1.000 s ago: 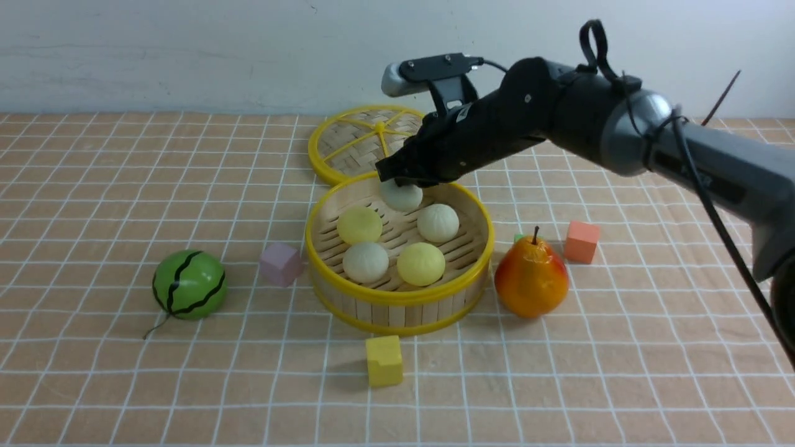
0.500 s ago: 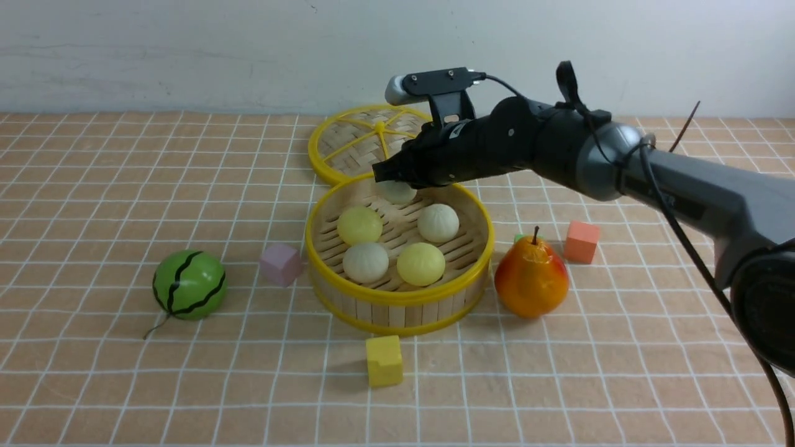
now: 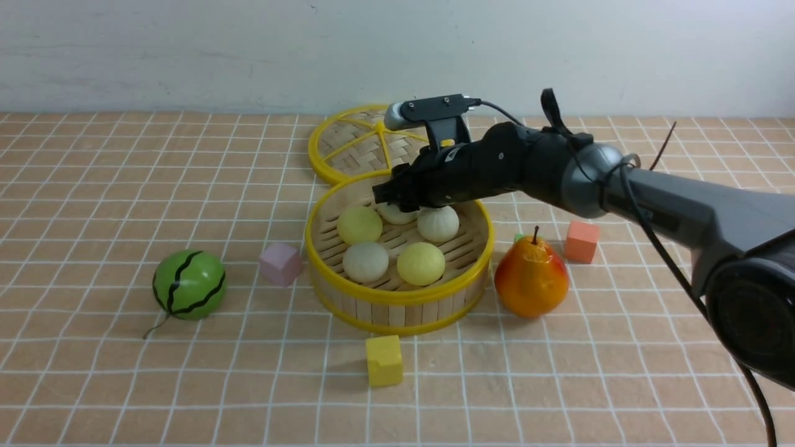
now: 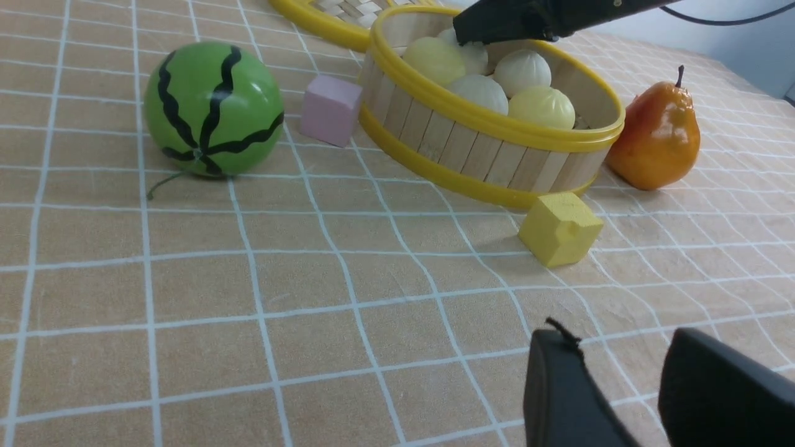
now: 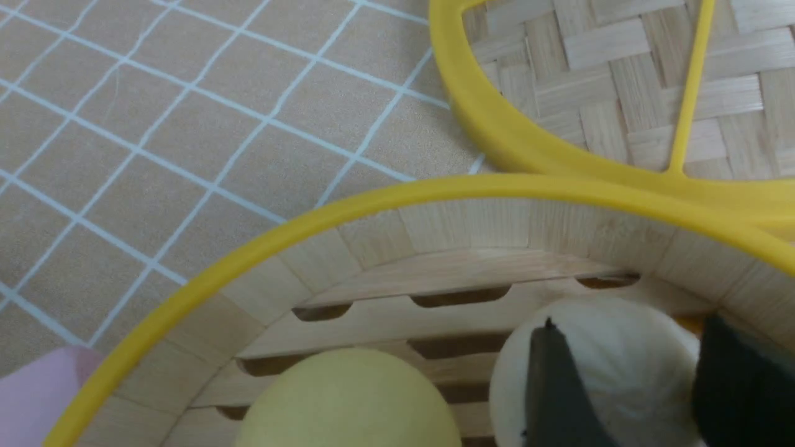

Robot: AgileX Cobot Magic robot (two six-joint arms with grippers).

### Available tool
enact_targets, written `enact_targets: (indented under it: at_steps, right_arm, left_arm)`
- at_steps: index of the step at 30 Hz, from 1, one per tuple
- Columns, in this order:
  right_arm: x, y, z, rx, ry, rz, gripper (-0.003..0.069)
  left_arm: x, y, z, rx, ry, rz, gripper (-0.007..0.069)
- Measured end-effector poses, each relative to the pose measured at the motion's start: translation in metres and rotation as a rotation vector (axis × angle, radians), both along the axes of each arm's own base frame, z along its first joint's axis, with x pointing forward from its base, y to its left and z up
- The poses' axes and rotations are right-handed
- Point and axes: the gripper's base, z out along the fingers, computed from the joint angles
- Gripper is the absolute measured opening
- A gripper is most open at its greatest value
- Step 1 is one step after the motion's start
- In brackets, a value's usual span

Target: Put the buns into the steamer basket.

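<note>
The steamer basket (image 3: 397,297) stands mid-table with several buns inside. Two pale yellow buns (image 3: 359,225) (image 3: 421,263) and two off-white ones (image 3: 438,223) (image 3: 366,261) lie on its slats. Another off-white bun (image 3: 397,215) rests at the back wall, just under my right gripper (image 3: 388,197). In the right wrist view this gripper (image 5: 630,329) is open, its fingers hanging over that bun (image 5: 627,372) and apart from it. My left gripper (image 4: 618,335) is open and empty over the cloth near the table's front, away from the basket (image 4: 497,121).
The flat woven lid (image 3: 363,139) lies behind the basket, touching its rim. A pear (image 3: 531,279) stands right of the basket, with an orange cube (image 3: 582,241) behind it. A pink cube (image 3: 281,263) and watermelon ball (image 3: 189,284) are left, a yellow cube (image 3: 384,360) in front.
My right arm came down into the back of the basket with the off-white bun. Its jaws have opened, and the bun now lies on the slats.
</note>
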Motion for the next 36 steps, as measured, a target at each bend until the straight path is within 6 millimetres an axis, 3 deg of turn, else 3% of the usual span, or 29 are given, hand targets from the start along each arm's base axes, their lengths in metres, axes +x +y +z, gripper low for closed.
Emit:
enact_targets:
  at_steps: [3,5,8,11,12,13,14,15,16,18,19,21,23,25,29,30,36]
  right_arm:
    - [-0.008,-0.001,0.019,-0.005,0.024,0.033,0.0477]
    - [-0.02,-0.004,0.047,-0.026,0.041,0.08,0.0503]
    - [-0.051,-0.021,0.112,-0.054,0.086,0.127,0.0485]
    - [-0.078,-0.039,0.152,-0.085,0.142,0.121,0.043]
    - [-0.099,-0.052,0.175,-0.122,0.204,0.1,0.0377]
    - [-0.102,-0.055,0.178,-0.134,0.208,0.094,0.0368]
    - [-0.126,-0.07,0.2,-0.181,0.259,0.054,0.0284]
    - [-0.132,-0.073,0.205,-0.182,0.266,0.046,0.0265]
    - [-0.15,-0.085,0.22,-0.202,0.271,0.007,0.0176]
    - [-0.172,-0.096,0.236,-0.192,0.257,-0.026,0.0099]
    - [-0.171,-0.096,0.234,-0.197,0.261,-0.027,0.0091]
    - [-0.209,-0.113,0.249,-0.168,0.257,-0.064,0.0006]
    - [-0.232,-0.124,0.25,-0.154,0.268,-0.085,-0.0016]
    - [-0.248,-0.131,0.253,-0.141,0.261,-0.097,-0.002]
    - [-0.309,-0.158,0.253,-0.112,0.246,-0.118,-0.002]
    - [-0.311,-0.159,0.253,-0.11,0.243,-0.119,-0.002]
    - [-0.375,-0.187,0.267,-0.042,0.113,-0.119,-0.0018]
  left_arm:
    - [0.0,0.0,0.0,0.0,0.0,0.0,0.0237]
    - [0.0,0.0,0.0,0.0,0.0,0.0,0.0237]
    - [0.0,0.0,0.0,0.0,0.0,0.0,0.0237]
    - [0.0,0.0,0.0,0.0,0.0,0.0,0.0237]
    - [0.0,0.0,0.0,0.0,0.0,0.0,0.0237]
    - [0.0,0.0,0.0,0.0,0.0,0.0,0.0237]
    - [0.0,0.0,0.0,0.0,0.0,0.0,0.0237]
    - [0.0,0.0,0.0,0.0,0.0,0.0,0.0237]
    - [0.0,0.0,0.0,0.0,0.0,0.0,0.0237]
    - [0.0,0.0,0.0,0.0,0.0,0.0,0.0237]
    - [0.0,0.0,0.0,0.0,0.0,0.0,0.0237]
    - [0.0,0.0,0.0,0.0,0.0,0.0,0.0237]
    - [0.0,0.0,0.0,0.0,0.0,0.0,0.0237]
    - [0.0,0.0,0.0,0.0,0.0,0.0,0.0237]
    - [0.0,0.0,0.0,0.0,0.0,0.0,0.0237]
    - [0.0,0.0,0.0,0.0,0.0,0.0,0.0237]
    - [0.0,0.0,0.0,0.0,0.0,0.0,0.0237]
